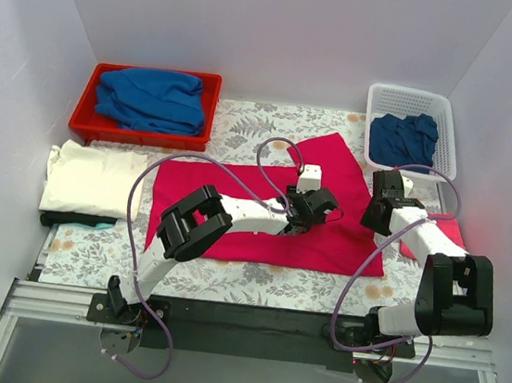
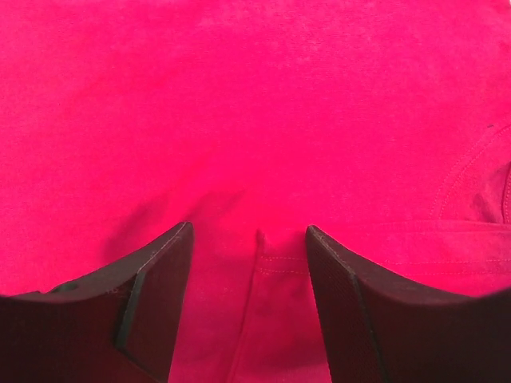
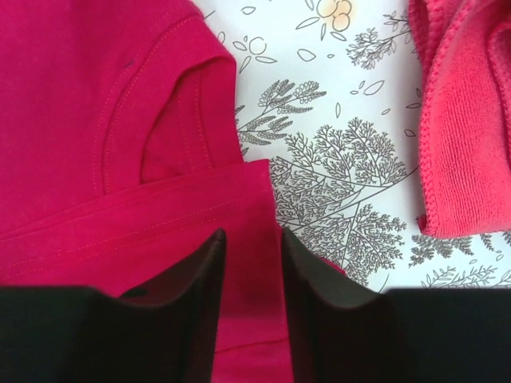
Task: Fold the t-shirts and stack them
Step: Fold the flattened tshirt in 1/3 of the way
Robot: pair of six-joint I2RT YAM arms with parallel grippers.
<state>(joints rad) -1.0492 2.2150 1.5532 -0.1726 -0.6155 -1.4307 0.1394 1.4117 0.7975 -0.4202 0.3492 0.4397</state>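
A crimson-pink t-shirt point(image 1: 252, 224) lies spread over the middle of the floral table cover, part of it folded across itself. My left gripper point(image 1: 315, 208) hovers low over its right half. In the left wrist view this gripper point(image 2: 249, 235) is open, and a stitched hem corner point(image 2: 275, 259) lies flat between its fingers point(image 2: 160, 279). My right gripper point(image 1: 380, 211) is at the shirt's right edge. In the right wrist view it point(image 3: 251, 239) stands open astride the shirt's hem point(image 3: 160, 219), nothing pinched. A sleeve point(image 3: 180, 120) lies just beyond.
A red bin point(image 1: 83, 119) at back left holds a blue t-shirt point(image 1: 150, 99). A white basket point(image 1: 447, 117) at back right holds another blue one point(image 1: 403, 137). A folded cream t-shirt point(image 1: 94, 181) lies at left. A pink cloth point(image 3: 455, 120) sits beside my right gripper.
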